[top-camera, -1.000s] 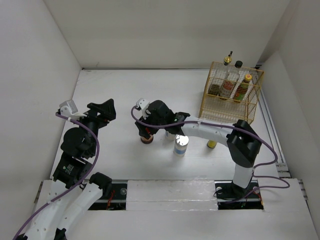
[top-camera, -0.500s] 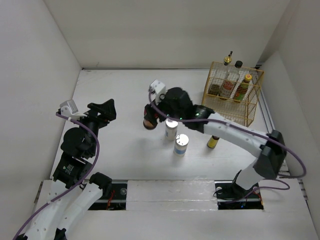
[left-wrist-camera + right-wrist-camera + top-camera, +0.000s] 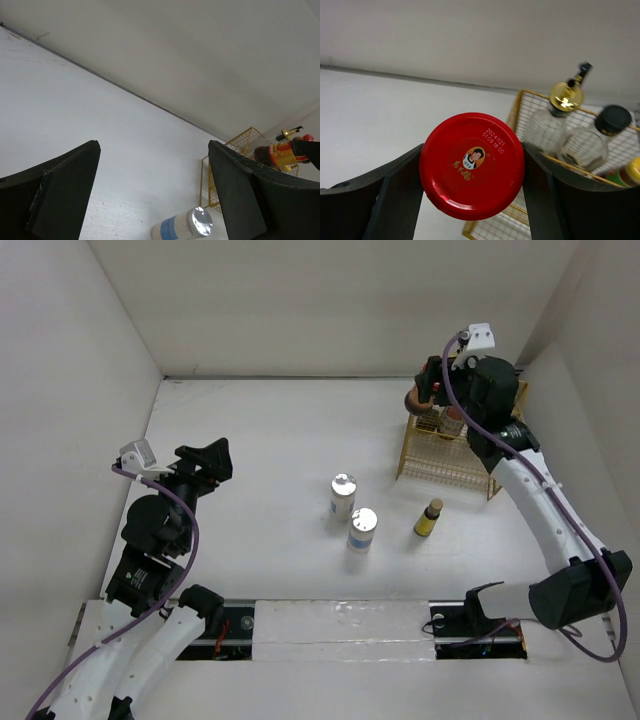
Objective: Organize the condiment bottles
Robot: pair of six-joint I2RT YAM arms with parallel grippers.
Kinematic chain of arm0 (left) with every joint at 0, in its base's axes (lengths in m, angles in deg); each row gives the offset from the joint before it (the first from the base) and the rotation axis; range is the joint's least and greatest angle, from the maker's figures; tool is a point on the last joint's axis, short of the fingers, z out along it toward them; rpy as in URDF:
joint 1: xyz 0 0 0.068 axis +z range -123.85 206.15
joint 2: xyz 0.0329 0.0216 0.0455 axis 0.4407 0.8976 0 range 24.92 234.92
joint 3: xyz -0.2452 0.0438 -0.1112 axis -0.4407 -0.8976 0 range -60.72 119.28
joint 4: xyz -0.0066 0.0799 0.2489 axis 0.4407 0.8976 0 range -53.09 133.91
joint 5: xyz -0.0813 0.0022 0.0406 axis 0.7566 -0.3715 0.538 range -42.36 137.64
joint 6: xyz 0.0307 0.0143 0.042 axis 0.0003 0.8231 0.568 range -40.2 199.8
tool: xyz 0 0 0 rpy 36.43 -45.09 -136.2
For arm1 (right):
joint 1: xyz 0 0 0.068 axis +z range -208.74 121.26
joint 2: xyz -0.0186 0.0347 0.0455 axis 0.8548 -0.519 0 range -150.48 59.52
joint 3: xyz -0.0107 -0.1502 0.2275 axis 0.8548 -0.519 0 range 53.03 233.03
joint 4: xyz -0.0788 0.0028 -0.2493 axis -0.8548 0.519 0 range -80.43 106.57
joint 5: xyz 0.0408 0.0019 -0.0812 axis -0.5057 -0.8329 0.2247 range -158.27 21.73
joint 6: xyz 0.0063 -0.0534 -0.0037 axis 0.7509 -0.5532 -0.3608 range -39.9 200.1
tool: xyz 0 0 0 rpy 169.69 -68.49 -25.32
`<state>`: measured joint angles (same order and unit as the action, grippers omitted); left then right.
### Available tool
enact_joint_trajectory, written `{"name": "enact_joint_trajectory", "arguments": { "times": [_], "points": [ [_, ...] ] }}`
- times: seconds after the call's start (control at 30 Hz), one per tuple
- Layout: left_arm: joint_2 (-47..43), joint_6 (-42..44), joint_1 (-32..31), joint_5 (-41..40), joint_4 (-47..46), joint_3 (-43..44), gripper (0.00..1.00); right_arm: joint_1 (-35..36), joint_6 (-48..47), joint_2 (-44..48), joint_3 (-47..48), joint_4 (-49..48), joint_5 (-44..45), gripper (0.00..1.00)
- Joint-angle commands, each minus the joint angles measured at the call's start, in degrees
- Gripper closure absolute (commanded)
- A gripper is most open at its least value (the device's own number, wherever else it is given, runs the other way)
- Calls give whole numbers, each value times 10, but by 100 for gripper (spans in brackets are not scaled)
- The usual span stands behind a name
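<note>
the red-lidded jar [image 3: 472, 165], on the table only a second ago, now hangs clamped in the right gripper [image 3: 471, 189] above the left rim of the gold wire basket [image 3: 447, 468], where three bottles [image 3: 555, 125] already stand, so it looks one lowering from stowed. the left gripper [image 3: 155, 200] gapes wide, holding nothing. two silver-topped cylinders [image 3: 343, 497] and a small yellow bottle [image 3: 429, 519] wait on the white table [image 3: 250, 430], boxed in by plain white walls [image 3: 330, 300].

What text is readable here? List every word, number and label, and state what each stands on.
"20241121": top of the red-lidded jar, upper line of the stamp.
"01G9 18 G0": same lid, line below; the last characters are uncertain.
Gold characters beside the lid's small portrait: too small to read.
Blue label on the silver-topped cylinder: blurred, unreadable.
Everything else: no legible text.
</note>
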<state>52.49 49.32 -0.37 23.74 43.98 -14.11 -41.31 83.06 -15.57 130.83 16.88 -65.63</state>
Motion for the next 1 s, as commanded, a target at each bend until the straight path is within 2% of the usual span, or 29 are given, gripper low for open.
{"name": "enact_joint_trajectory", "arguments": {
  "times": [0.0,0.13,0.4,0.57,0.97],
  "points": [
    [2,8,0,7,-27,2,15,-35,15,17,22,-59,-43,59],
    [2,8,0,7,-27,2,15,-88,15,-6,35,-47,-66,59],
    [7,8,0,7,-27,2,15,-127,15,-41,35,-47,-79,59],
    [7,8,0,7,-27,2,15,-127,15,-62,23,-47,-79,59],
    [7,8,0,7,-27,2,15,-93,15,-100,-48,-70,-10,57]
  ]
}}
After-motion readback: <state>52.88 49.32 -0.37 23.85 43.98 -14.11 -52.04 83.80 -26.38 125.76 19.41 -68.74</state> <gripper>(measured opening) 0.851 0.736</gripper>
